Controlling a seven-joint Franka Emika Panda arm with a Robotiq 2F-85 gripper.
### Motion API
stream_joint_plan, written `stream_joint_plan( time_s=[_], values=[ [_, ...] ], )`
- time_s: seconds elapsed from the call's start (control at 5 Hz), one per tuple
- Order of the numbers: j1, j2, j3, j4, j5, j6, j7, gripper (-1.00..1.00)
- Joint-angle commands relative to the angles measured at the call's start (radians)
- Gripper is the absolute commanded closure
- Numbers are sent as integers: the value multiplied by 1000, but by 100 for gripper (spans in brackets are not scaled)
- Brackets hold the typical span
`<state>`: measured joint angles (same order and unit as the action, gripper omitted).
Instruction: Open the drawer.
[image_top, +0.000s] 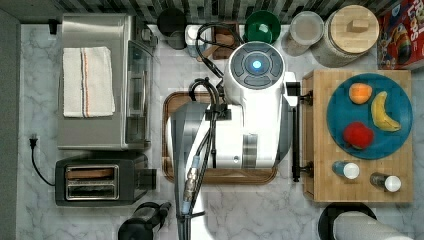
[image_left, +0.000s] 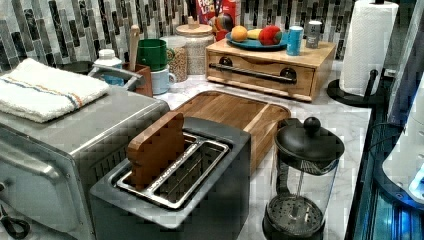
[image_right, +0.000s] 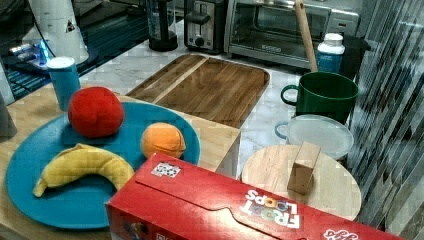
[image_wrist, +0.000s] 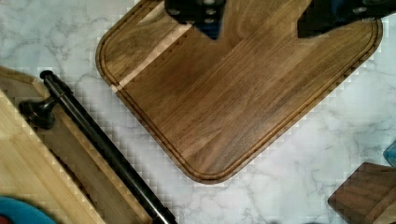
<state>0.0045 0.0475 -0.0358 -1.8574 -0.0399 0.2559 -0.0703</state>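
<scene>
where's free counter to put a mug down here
The brown tray lies bare, though in the top view the arm hangs over it. Bare marble runs between the tray, the drawer and the paper towel stand. Crowded: the back wall by the green mug and the jars.

Kitchen counter | marble worktop (image_top: 250, 210), tiled backsplash (image_left: 60, 25) | toaster oven (image_top: 95, 80), toaster (image_top: 100, 182), French press (image_left: 302, 185), paper towel roll (image_left: 367, 42), cereal box (image_right: 225, 210), fruit plate (image_top: 369, 116)
</scene>
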Motion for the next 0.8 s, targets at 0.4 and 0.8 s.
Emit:
stream_joint_plan(
  time_s=[0.4,0.8],
  values=[
    [-6,-12,-2,-23,20,1,-70,-100],
    [-55,-76,-41,-144,14,61,-450,-100]
  ],
)
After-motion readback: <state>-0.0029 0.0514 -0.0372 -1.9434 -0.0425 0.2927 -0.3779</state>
